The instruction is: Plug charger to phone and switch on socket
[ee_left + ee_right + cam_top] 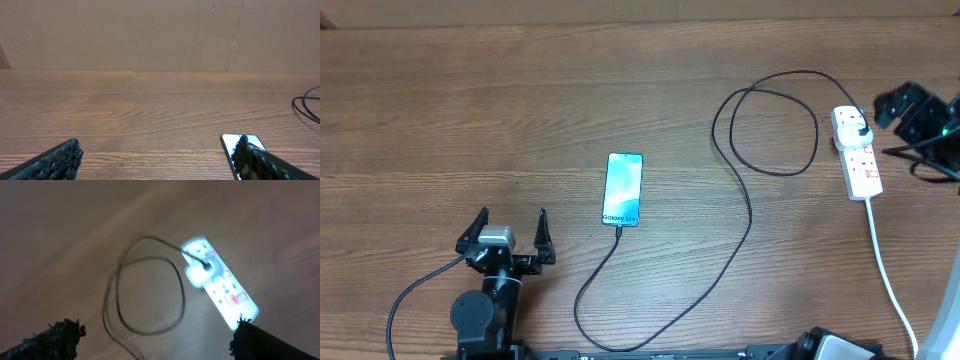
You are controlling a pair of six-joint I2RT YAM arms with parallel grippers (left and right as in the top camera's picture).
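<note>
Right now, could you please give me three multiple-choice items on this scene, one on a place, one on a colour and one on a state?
1. In the overhead view, the socket lies: A) left of the phone; B) right of the phone; C) on top of the phone.
2. The charger cable is: A) white; B) red; C) black.
3. The left gripper is: A) open and empty; B) shut on the phone; C) shut on the charger.
Answers: 1 B, it sits far right while the phone is mid-frame; 2 C, a thin black line loops from socket to phone; 3 A, its fingers stand apart with nothing between them.
</note>
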